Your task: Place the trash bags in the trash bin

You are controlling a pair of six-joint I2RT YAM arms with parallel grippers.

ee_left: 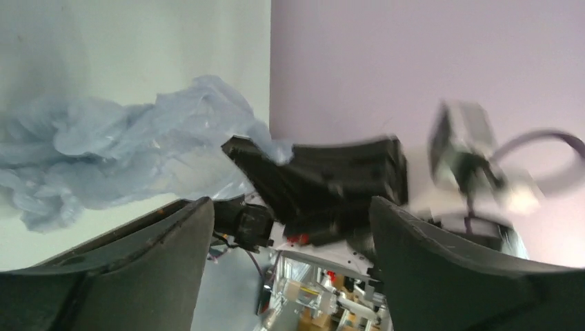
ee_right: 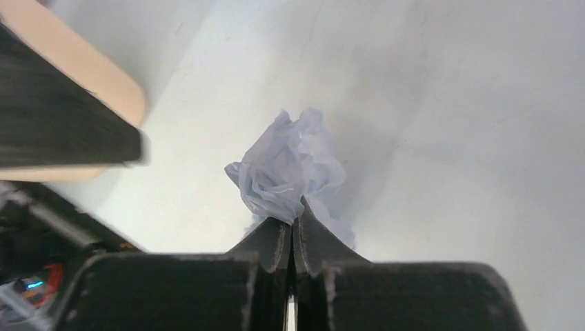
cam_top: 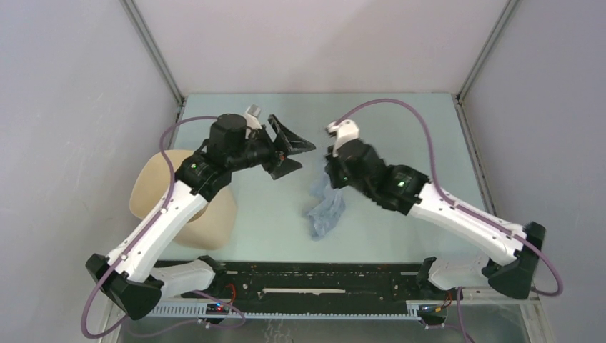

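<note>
Pinching the crumpled trash bag [ee_right: 286, 169], the right gripper [ee_right: 295, 210] sits clamped shut on it; the left gripper [cam_top: 306, 156] gapes wide nearby.

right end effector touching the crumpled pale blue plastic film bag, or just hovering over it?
Touching. Right wrist view: the right end effector has its fingertips shut together, with the crumpled pale blue plastic film bag pinched between them, no gap.

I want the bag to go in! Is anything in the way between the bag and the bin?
Maybe. The right gripper is shut on the bag. Nothing sits on the table between it and the bin, but the left arm reaches across over the bin and may block it.
</note>
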